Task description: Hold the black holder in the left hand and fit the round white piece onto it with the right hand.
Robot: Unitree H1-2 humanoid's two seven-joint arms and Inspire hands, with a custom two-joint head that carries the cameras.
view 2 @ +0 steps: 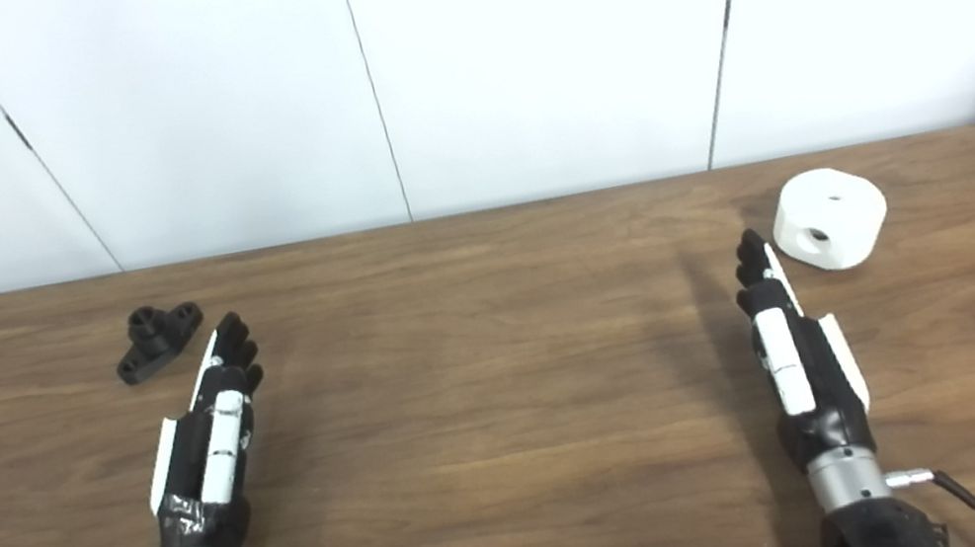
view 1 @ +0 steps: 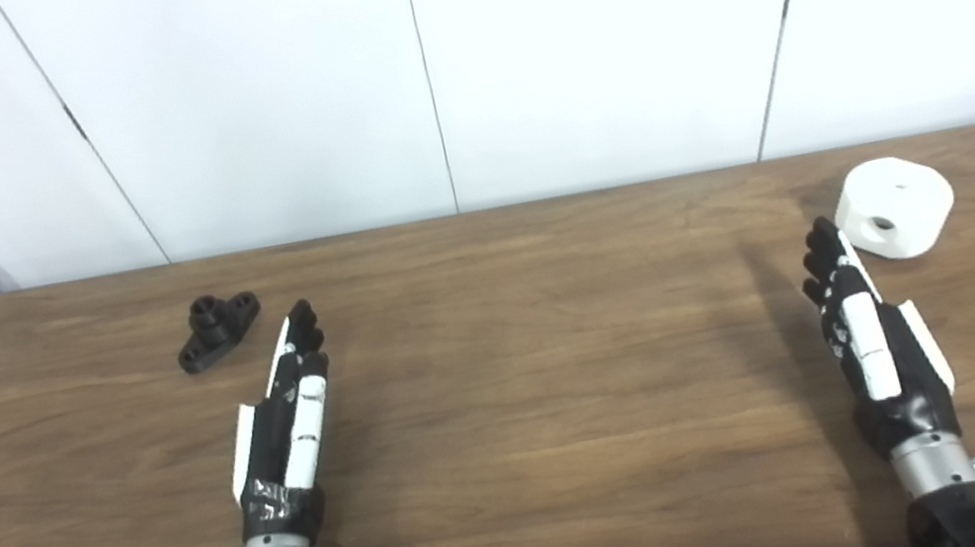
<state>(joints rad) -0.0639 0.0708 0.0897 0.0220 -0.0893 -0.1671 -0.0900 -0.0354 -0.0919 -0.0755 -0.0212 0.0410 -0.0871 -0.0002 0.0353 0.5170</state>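
The black holder lies on the wooden table at the back left, a small flanged part with holes. My left hand is stretched out flat just right of it, open and empty, fingertips a short way from it. The round white piece sits at the back right, a thick disc with a hole in its side. My right hand is stretched out flat, open and empty, its fingertips close to the disc's left edge, not touching.
White wall panels stand behind the table's far edge. The table's left edge runs near the holder. Cables trail from both wrists at the bottom.
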